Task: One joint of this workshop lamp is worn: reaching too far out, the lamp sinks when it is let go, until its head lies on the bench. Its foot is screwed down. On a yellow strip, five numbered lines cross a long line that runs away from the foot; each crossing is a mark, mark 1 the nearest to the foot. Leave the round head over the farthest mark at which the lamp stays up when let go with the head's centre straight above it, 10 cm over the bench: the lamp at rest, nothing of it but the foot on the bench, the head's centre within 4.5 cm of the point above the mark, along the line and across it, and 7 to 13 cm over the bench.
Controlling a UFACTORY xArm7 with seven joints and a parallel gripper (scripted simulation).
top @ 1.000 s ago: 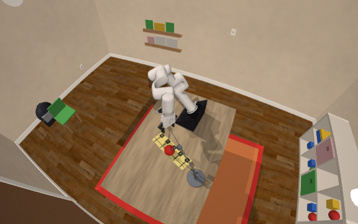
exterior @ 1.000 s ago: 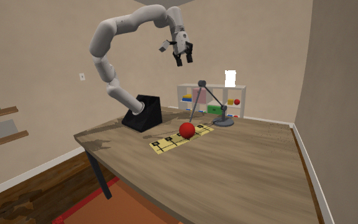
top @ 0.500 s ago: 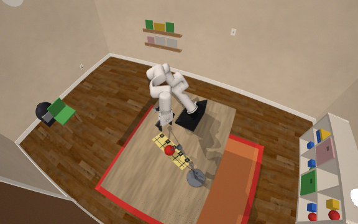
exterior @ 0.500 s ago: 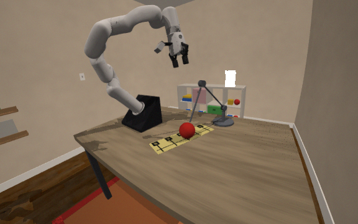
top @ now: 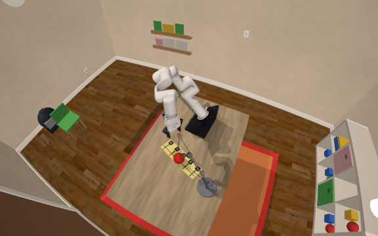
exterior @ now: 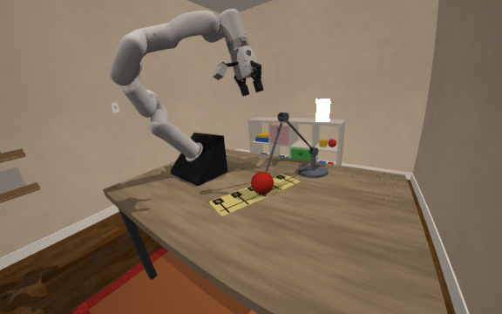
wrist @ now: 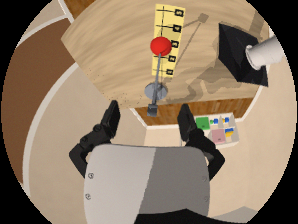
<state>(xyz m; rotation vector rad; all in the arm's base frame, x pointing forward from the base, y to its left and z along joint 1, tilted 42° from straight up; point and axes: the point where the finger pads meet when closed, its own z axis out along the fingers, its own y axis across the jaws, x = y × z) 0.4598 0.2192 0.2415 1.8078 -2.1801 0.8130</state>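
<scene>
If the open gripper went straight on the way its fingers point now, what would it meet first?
Probably the lamp: the wrist view, looking along the gripper, centres on the lamp's elbow joint. Depth is unclear; it may reach the bench instead.

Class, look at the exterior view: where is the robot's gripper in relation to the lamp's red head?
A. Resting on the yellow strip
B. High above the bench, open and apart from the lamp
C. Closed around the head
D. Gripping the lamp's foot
B: the gripper hangs open, well above the red head, touching nothing of the lamp.
</scene>
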